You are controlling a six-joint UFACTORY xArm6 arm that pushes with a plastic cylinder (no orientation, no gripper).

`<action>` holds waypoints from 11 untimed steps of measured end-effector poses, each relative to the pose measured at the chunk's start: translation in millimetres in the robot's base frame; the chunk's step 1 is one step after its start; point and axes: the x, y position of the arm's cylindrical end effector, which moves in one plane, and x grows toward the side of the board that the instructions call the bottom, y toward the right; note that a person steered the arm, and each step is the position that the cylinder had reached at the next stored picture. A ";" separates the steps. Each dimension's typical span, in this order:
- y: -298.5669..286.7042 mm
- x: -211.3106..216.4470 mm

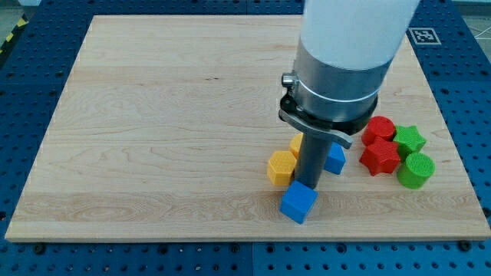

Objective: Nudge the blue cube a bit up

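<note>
The blue cube (298,203) sits near the board's bottom edge, right of centre. My tip (308,184) stands right at the cube's upper edge, touching or nearly touching it. The rod comes down from the wide white and grey arm body that fills the view's top right. A yellow hexagonal block (281,167) lies just to the left of the rod. A second blue block (335,159) lies just to the right of the rod, partly hidden. Another yellow block (295,144) peeks out behind the rod.
A cluster lies at the view's right: a red block (378,129), a red star-like block (380,158), a green star (410,139) and a green cylinder (416,170). The wooden board (153,115) rests on a blue perforated table.
</note>
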 end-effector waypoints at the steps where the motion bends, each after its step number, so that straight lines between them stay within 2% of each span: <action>1: 34.3 -12.9; 4: 38.3 63.6; 8: -17.3 61.9; 11: -27.0 13.9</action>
